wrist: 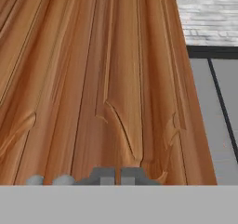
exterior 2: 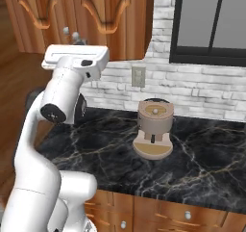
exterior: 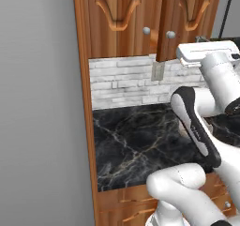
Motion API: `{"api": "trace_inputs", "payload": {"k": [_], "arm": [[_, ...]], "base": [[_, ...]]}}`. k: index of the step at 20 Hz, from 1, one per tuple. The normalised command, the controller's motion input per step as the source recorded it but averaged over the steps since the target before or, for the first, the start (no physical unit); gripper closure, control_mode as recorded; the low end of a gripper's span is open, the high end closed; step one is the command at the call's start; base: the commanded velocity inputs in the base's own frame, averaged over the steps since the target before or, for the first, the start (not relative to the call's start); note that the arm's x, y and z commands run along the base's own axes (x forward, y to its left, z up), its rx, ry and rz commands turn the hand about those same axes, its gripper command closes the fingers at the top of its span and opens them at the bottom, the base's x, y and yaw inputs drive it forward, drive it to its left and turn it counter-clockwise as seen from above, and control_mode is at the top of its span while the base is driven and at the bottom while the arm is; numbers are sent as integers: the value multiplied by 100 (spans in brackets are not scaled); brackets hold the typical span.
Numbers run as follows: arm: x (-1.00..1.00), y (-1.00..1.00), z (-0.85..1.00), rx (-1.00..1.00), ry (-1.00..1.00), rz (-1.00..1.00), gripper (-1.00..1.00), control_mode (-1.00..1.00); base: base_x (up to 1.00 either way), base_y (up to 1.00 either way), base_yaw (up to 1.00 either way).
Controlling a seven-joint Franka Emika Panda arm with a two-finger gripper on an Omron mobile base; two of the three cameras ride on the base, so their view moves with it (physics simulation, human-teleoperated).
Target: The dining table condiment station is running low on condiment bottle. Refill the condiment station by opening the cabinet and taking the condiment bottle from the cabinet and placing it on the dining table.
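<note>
Kitchen, wooden cabinet (exterior: 119, 18), marble counter (exterior 2: 202, 149), coffee machine (exterior 2: 153, 129)

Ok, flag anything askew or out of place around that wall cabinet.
One thing: the right door of the cabinet stands slightly ajar, its lower edge forward of the left door in the left base view. Nothing spilled or damaged on the counter; the coffee machine sits upright.

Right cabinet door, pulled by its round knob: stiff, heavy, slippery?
The right cabinet door looks like solid carved wood, so it likely swings rigidly as one panel, with some weight. Its knob is small, round and smooth, so a pinch may slip off. The gripper is shut against the wood, not on a knob.
</note>
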Motion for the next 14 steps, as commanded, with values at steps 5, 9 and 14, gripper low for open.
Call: {"api": "trace_inputs", "payload": {"k": [5, 9, 14], "arm": [[-84, -29, 14, -1, 2, 2, 100, -100], [9, 100, 0, -33, 33, 7, -100, -100], [34, 100, 0, -35, 28, 1, -100, -100]], "base": [[0, 0, 0], [0, 0, 0], [0, 0, 0]]}}
